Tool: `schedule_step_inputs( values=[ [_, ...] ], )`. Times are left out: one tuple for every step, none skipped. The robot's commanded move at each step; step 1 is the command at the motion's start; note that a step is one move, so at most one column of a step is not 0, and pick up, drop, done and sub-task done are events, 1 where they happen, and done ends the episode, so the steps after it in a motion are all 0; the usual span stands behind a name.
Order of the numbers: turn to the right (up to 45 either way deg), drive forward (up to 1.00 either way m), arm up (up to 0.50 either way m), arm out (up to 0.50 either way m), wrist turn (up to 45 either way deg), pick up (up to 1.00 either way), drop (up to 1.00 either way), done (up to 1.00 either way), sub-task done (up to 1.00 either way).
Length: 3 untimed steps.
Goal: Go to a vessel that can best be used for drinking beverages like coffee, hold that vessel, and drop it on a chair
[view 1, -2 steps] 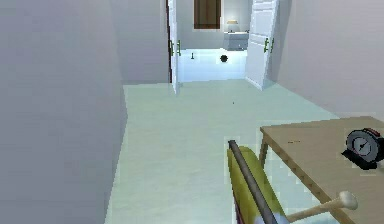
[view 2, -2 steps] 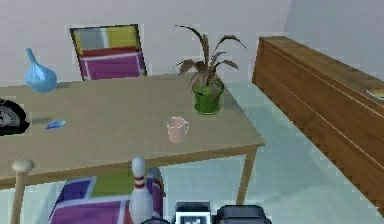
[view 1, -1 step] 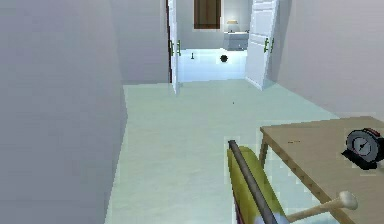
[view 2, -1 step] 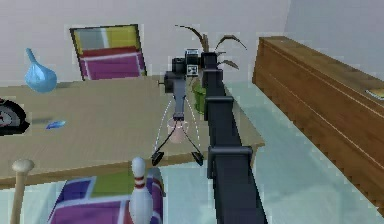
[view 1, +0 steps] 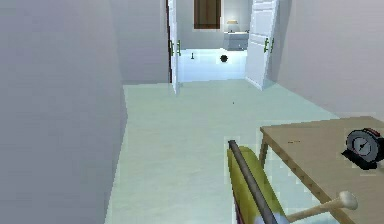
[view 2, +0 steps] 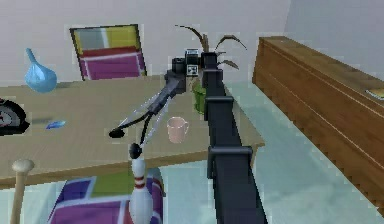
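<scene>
The robot is at the table (view 2: 90, 110) and the arm (view 2: 225, 140) reaches out across it. The pink cup (view 2: 178, 128) stands on the tabletop, just left of the arm. The gripper (view 2: 128, 136) points away to the cup's left, toward the table's near edge. Its fingers are set open, and it holds nothing. So the approach looks done, with the lift yet to come. A bright chair (view 2: 108, 50) waits beyond the table for the drop.
</scene>
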Motion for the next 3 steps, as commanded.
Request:
schedule_step_inputs(
  values=[
    [0.0, 0.0, 0.0, 0.0, 45.0, 0.0, 0.0, 0.0, 0.0],
    [0.0, 0.0, 0.0, 0.0, 45.0, 0.0, 0.0, 0.0, 0.0],
    [0.0, 0.0, 0.0, 0.0, 30.0, 0.0, 0.0, 0.0, 0.0]
  ],
)
